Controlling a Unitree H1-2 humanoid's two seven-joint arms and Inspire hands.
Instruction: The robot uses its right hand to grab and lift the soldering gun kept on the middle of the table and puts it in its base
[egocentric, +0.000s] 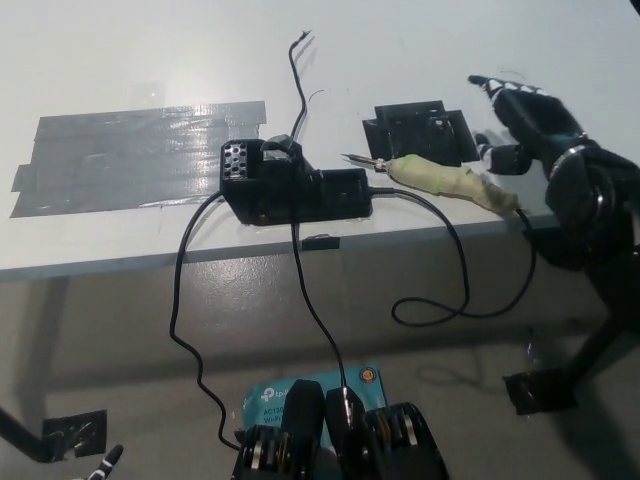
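Note:
The soldering gun (445, 181) lies flat near the table's front edge, its handle wrapped in pale tape and its metal tip pointing left. A black cable runs from its right end and hangs off the table. Its black base (290, 185) stands just left of the tip, with a holed block at its left end. My black right hand (520, 125) hovers open just right of and beyond the gun's handle, fingers spread, not touching it. Only a sliver of my black left hand (105, 460) shows at the bottom left.
A black flat pad (420, 132) lies behind the gun's tip. A wide strip of grey tape (140, 155) covers the table's left part. Black cables (310, 300) hang from the base over the front edge (150, 258) toward the floor.

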